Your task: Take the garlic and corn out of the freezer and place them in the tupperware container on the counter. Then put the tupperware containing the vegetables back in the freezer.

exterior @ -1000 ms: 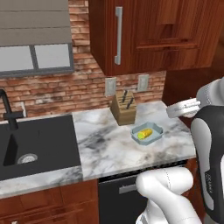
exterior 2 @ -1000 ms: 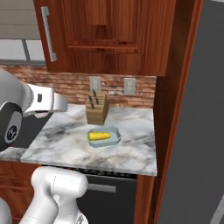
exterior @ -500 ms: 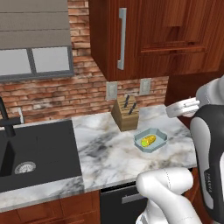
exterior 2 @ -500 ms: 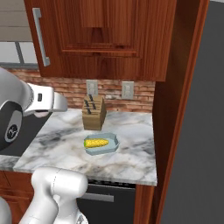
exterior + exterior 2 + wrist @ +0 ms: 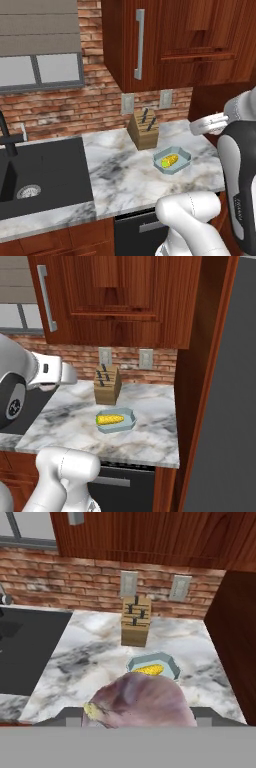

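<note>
Holding: the gripper's grasp sits at the bottom of the hand view with the garlic [image 5: 137, 701] clamped in it, the pinkish-white bulb looming large and covering the finger tips.
Worktop: the white and grey veined marble worktop [image 5: 120, 175] lies below and ahead of the gripper, with dark wood cabinets above it and a brick wall behind.
Sink: a black sink [image 5: 40, 175] is set into the worktop, well off to the gripper's left.
Knife block: a wooden knife block [image 5: 135, 622] stands upright at the back of the worktop, beyond the gripper and the tray.
Tupperware container: the pale blue tupperware container [image 5: 171, 664] rests on the worktop just ahead of and below the gripper, between it and the knife block.
Corn: the yellow corn [image 5: 110, 419] lies on its side inside the tupperware container.
</note>
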Controlling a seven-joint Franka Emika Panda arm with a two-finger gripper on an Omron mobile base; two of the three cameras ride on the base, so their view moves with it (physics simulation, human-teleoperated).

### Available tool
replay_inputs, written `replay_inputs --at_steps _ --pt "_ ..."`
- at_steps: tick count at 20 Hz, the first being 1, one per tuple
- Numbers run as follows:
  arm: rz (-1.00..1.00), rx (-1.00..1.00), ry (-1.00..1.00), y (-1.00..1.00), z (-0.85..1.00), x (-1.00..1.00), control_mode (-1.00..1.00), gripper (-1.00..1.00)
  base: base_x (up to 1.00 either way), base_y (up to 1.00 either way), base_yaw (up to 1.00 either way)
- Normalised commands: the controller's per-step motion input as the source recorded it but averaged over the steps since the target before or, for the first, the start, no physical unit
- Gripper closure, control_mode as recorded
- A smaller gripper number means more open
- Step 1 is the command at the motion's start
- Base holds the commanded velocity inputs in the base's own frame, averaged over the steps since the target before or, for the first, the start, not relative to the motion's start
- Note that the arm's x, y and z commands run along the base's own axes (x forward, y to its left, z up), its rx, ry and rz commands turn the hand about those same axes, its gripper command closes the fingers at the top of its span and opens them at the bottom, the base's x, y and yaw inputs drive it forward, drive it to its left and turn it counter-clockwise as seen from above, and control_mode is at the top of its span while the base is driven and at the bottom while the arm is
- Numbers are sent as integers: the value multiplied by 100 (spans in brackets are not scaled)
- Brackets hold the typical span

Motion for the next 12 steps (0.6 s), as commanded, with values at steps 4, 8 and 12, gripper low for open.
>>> replay_inputs --at_steps 4,8,12 --pt "0 -7 45 0 -84 28 -100 100 0 0 0" --pt "0 -4 41 -7 -83 46 -100 100 0 0 0" --pt "0 0 13 -52 -76 62 -100 100 0 0 0"
